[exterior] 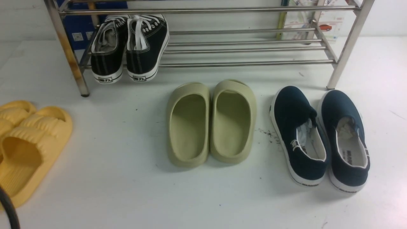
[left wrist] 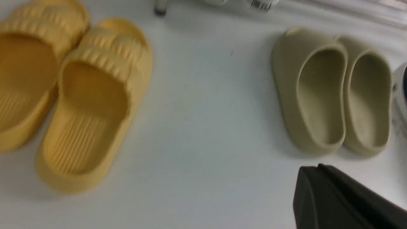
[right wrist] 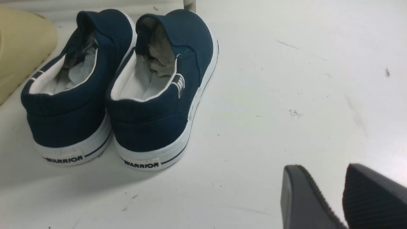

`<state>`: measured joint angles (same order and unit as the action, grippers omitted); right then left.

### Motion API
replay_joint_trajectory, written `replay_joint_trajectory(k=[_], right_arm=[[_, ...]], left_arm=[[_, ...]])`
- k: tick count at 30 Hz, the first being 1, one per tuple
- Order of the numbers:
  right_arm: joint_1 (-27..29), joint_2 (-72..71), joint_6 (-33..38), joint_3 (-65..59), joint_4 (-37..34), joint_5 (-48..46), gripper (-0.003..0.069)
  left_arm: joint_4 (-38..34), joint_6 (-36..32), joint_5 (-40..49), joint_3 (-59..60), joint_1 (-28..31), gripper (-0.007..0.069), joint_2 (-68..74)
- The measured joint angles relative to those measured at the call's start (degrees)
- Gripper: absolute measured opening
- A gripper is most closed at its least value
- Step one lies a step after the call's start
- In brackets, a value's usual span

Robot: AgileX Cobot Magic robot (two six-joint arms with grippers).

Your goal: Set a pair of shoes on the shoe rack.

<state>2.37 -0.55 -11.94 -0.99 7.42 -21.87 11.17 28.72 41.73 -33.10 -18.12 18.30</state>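
Shoe rack (exterior: 241,49): wide, low, silver bars. Pair of shoes (exterior: 130,47): black canvas, white laces, soles and stitching; side by side on the rack's left end, heels outward. Right gripper (right wrist: 337,194): fingers slightly apart, empty. Left gripper (left wrist: 337,197): closed, empty.

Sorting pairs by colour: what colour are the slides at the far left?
Yellow slides, clearest in the left wrist view.
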Motion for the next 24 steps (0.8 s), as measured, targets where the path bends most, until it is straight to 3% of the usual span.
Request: replay_joint_trajectory(k=[3, 7, 14, 24], right_arm=[[0.00, 0.00, 0.00, 0.00, 0.00, 0.00, 0.0239], [0.00, 0.00, 0.00, 0.00, 0.00, 0.00, 0.0239], [0.00, 0.00, 0.00, 0.00, 0.00, 0.00, 0.0239], [0.00, 0.00, 0.00, 0.00, 0.00, 0.00, 0.0239]], left_arm=[[3.98, 0.19, -15.59, 10.32, 0.00, -0.0013, -6.46], [2.63, 0.20, -23.28, 18.01, 3.32, -0.0013, -11.80], [-8.41, -7.83, -25.44, 24.17, 13.52, -0.0013, -14.80], [-9.32, -9.97, -26.22, 31.66, 14.91, -0.0013, -18.92]])
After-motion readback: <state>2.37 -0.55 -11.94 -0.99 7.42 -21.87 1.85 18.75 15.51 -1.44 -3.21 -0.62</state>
